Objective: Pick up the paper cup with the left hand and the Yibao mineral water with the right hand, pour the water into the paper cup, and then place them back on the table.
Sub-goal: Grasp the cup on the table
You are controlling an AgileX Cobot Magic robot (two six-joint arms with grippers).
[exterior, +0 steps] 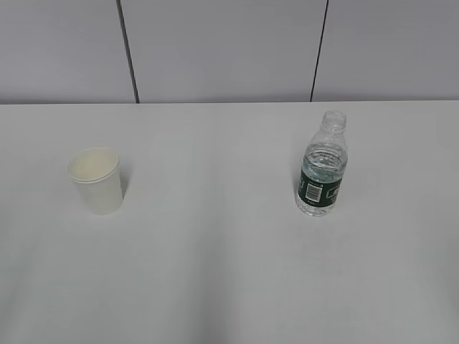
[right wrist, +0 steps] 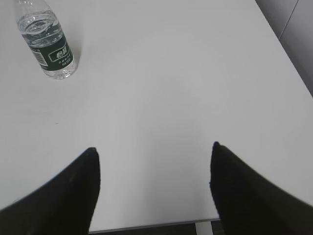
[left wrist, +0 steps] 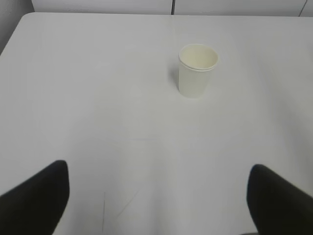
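Note:
The white paper cup (exterior: 95, 179) stands upright on the left of the white table (exterior: 215, 251). It also shows in the left wrist view (left wrist: 196, 70), far ahead of my left gripper (left wrist: 159, 169), which is open and empty. The Yibao mineral water bottle (exterior: 323, 168), clear with a dark green label and no cap, stands upright on the right. In the right wrist view the bottle (right wrist: 47, 44) is at the top left, far from my right gripper (right wrist: 154, 149), which is open and empty over the table's near edge. Neither arm shows in the exterior view.
A grey panelled wall (exterior: 222, 50) with dark seams runs behind the table. The table's front edge (right wrist: 156, 224) lies just under the right gripper. The table's right edge (right wrist: 286, 49) shows in the right wrist view.

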